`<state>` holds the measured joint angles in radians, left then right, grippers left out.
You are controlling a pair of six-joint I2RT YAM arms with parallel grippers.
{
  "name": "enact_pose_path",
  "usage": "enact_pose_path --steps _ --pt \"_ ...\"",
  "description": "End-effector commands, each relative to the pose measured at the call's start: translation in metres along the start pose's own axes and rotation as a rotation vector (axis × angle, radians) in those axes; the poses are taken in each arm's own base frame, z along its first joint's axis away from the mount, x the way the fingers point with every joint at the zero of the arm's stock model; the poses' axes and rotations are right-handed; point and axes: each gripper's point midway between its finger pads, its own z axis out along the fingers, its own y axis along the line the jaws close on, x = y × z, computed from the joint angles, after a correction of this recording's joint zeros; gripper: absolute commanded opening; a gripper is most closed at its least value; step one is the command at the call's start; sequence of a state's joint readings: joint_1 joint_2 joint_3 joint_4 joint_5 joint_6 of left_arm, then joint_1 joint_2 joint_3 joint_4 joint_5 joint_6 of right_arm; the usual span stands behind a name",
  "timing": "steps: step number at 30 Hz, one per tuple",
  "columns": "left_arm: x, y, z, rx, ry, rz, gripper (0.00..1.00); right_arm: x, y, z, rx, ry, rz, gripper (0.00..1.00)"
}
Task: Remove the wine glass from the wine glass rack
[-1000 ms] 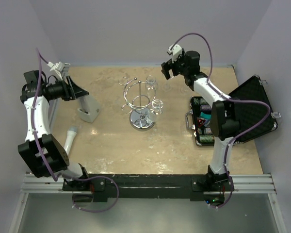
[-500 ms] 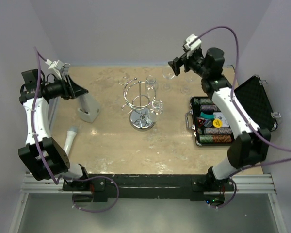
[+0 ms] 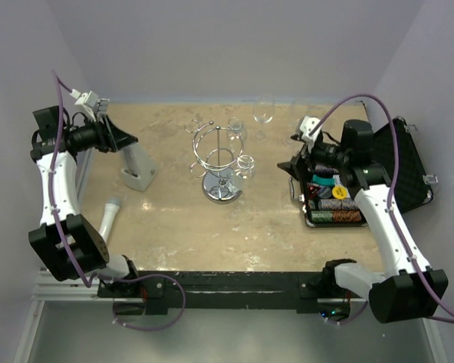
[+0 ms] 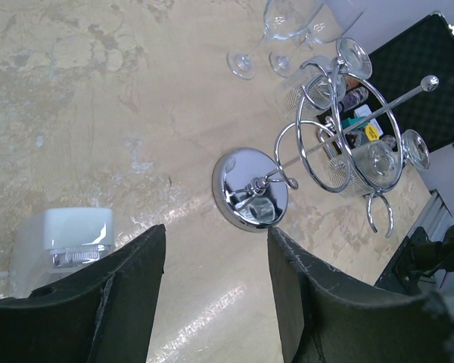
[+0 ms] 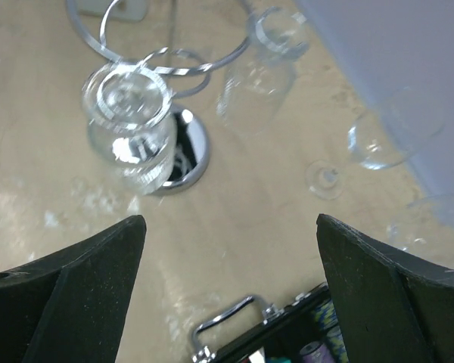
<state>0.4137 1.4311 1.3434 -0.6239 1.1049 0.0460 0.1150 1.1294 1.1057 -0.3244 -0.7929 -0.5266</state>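
The chrome wine glass rack [image 3: 222,187] stands mid-table, its round base [image 4: 250,198] and ball-topped pole showing in the left wrist view. A wine glass [image 3: 246,163] hangs upside down from its ring on the right side [image 5: 129,140], and a second hanging glass [image 3: 237,129] is on the far side. My right gripper [image 3: 290,168] is open and empty [image 5: 231,242], right of the rack, by the case's handle. At the left, my left gripper [image 3: 129,141] is also open and empty [image 4: 216,249], well away from the rack.
Two more glasses stand upright at the back [image 3: 263,113] [image 4: 284,23]. An open black case [image 3: 397,162] of poker chips lies at the right, its handle [image 5: 227,321] below my right fingers. A white block [image 3: 136,172] and a grey-tipped cylinder [image 3: 110,215] lie at the left.
My right arm has swung from the back of the table, beside the rack, down and rightward to the case. A glass now shows standing at the back. The left arm has stayed put.
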Motion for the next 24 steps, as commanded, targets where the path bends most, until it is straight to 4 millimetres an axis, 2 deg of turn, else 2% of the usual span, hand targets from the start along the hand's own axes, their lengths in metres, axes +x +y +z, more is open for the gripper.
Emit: enact_pose_path --steps 1,3,8,11,14,24 --pt "-0.003 -0.014 -0.001 0.042 -0.012 0.065 0.61 0.046 0.060 -0.017 -0.217 0.093 -0.108 0.99" --pt "-0.003 -0.013 -0.001 0.041 -0.011 0.064 0.61 0.057 0.063 -0.017 -0.202 0.099 -0.107 0.99" --pt "-0.002 -0.009 0.001 0.031 -0.005 0.058 0.61 0.042 0.068 0.007 -0.180 0.023 -0.083 0.99" --pt "0.000 -0.008 0.002 0.028 0.000 0.051 0.61 0.034 0.094 0.027 -0.226 -0.029 -0.072 0.99" --pt "0.003 -0.006 0.004 0.017 0.010 0.038 0.60 0.026 0.107 0.043 -0.220 -0.084 -0.024 0.99" --pt "0.001 -0.009 0.003 -0.001 0.015 0.034 0.60 0.038 0.101 0.067 -0.148 -0.125 0.139 0.98"
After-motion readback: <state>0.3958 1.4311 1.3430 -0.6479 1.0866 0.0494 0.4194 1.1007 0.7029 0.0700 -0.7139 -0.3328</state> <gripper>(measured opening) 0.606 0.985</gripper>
